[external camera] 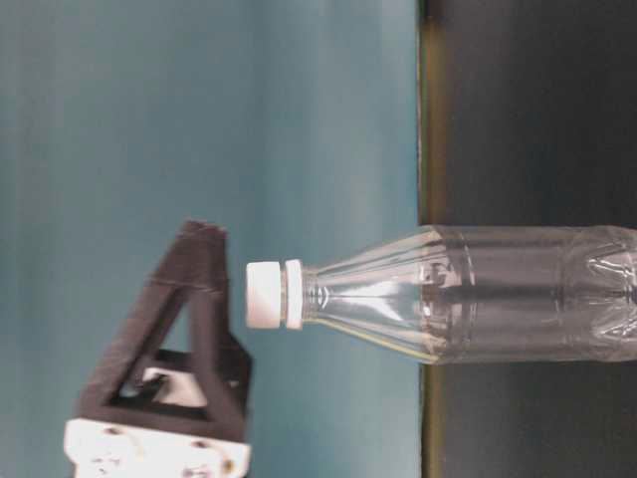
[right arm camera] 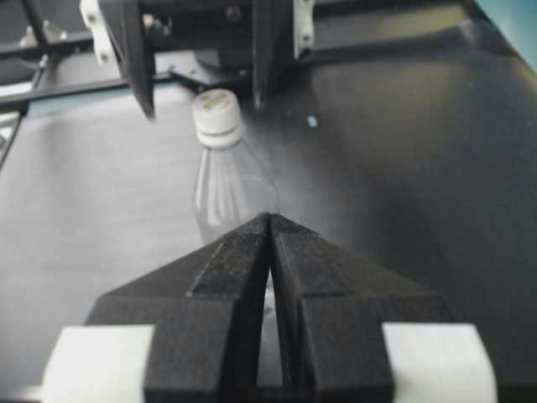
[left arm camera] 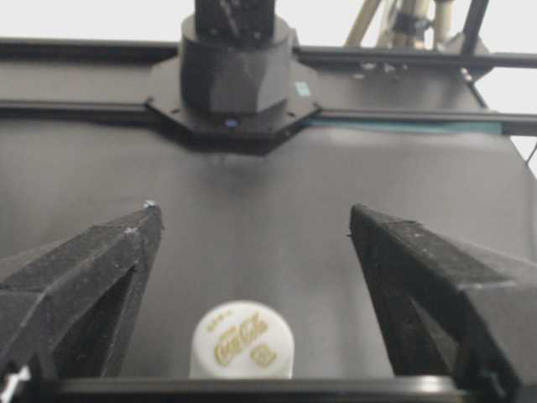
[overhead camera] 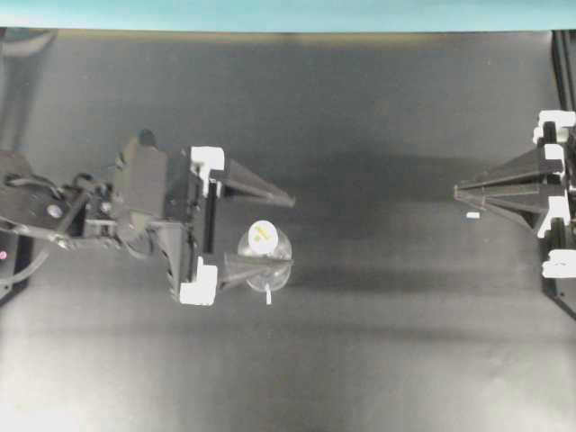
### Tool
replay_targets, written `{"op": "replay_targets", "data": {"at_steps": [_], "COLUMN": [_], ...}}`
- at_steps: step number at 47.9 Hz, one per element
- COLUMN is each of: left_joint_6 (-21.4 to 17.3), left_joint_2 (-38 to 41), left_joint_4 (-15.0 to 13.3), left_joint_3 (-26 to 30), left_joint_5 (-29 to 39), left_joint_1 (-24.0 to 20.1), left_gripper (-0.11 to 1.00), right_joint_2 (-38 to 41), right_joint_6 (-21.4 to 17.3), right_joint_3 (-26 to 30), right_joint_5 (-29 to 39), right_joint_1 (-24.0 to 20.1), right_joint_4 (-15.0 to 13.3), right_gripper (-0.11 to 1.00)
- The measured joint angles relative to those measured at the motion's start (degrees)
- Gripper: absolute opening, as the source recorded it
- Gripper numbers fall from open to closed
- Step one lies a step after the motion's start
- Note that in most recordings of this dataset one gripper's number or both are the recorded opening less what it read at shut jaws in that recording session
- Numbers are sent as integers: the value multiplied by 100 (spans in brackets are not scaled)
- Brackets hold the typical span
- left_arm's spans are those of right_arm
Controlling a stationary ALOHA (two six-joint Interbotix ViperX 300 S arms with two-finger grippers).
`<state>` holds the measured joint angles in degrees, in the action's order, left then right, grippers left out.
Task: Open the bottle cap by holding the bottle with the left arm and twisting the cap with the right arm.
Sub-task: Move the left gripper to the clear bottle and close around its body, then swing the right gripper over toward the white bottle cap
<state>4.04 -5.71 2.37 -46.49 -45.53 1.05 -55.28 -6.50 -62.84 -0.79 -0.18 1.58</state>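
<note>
The clear bottle (overhead camera: 270, 261) stands upright on the black table with its white bottle cap (overhead camera: 262, 234) on top. My left gripper (overhead camera: 290, 230) is open, up at cap height. Its two black fingers stand on either side of the cap and touch neither it nor the bottle. In the left wrist view the cap (left arm camera: 242, 340) sits low between the spread fingers of the gripper (left arm camera: 253, 208). My right gripper (overhead camera: 457, 191) is shut and empty, far to the right, pointing at the bottle (right arm camera: 226, 193) and its cap (right arm camera: 217, 113). In the table-level view one black finger (external camera: 189, 329) shows beside the cap (external camera: 267, 295).
A small white speck (overhead camera: 472, 215) lies on the table just in front of the right gripper. The right arm's base (left arm camera: 235, 75) stands at the far end in the left wrist view. A teal wall (overhead camera: 288, 13) borders the back of the table.
</note>
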Motion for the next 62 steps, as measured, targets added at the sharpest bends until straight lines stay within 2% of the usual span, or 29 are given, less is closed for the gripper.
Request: {"op": "replay_targets", "data": {"at_steps": [10,24,41,52,62], "left_joint_6": [9,141,141,141,158], "left_joint_2": [448,1266,1723,2127,2180], "left_joint_4": [9,9,9,9,9], "left_joint_3": [-62,-70,-431,-360,-299], "left_joint_5": [-246,-967,-1230,-1441,-1380], "left_joint_1": [-18,-9,44,44,53], "left_gripper": [96,96,96,96,96], "right_joint_2": [-62,-70,-88,-88,-88], "right_joint_6": [-158,-343,-387,-650,-756], "right_joint_3": [18,26,18,18,26], "right_joint_5": [35,255,431,431,431], "right_joint_1": [0,0,149,255,264], "right_joint_4": [9,0,70,114,132], "right_gripper": [0,0,0,0,0]}}
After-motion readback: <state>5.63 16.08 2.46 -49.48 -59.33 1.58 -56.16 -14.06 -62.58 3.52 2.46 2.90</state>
